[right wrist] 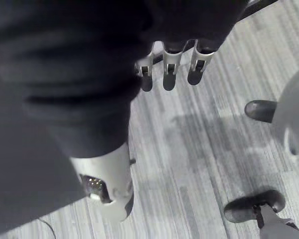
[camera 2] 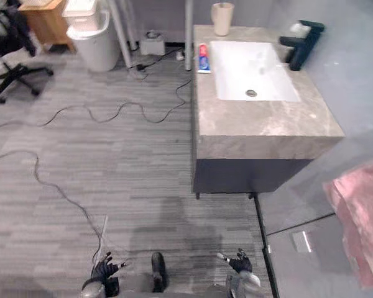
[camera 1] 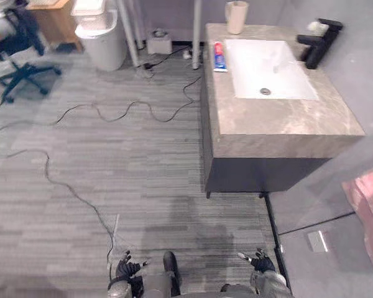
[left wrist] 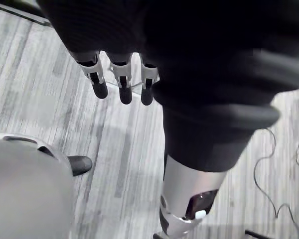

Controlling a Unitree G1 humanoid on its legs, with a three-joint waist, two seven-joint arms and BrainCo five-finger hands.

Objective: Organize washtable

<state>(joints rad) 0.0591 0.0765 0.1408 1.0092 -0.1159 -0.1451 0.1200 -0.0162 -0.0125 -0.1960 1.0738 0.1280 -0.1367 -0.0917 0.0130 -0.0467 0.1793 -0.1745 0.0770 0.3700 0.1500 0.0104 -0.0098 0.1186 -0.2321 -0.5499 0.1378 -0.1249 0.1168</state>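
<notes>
The washtable point(camera 1: 280, 124) stands ahead and to the right of the robot, well apart from both hands. It has a stone-patterned countertop on a dark base, with a white basin point(camera 1: 267, 65) sunk into the far half of the top. A beige cup point(camera 1: 236, 17) stands upright at the top's far left corner. A toothpaste tube point(camera 1: 219, 56) in red, white and blue lies flat along the top's left edge, just beside the basin's far left corner. A black faucet point(camera 1: 317, 42) rises at the top's right edge and reaches over the basin, and a small pale item point(camera 1: 314, 26), too small to identify, sits just beyond it near the far right corner. The left hand point(camera 1: 127, 269) hangs low above the grey floor, its fingers point(left wrist: 122, 82) straight and loosely spread, holding nothing. The right hand point(camera 1: 261, 261) hangs likewise at the other side, its fingers point(right wrist: 172, 64) extended and empty. A pale waste bin point(camera 1: 102, 37) and an office chair point(camera 1: 18, 46) stand far off to the left, and a pink cloth point(camera 1: 368, 202) shows to the right of the washtable.
</notes>
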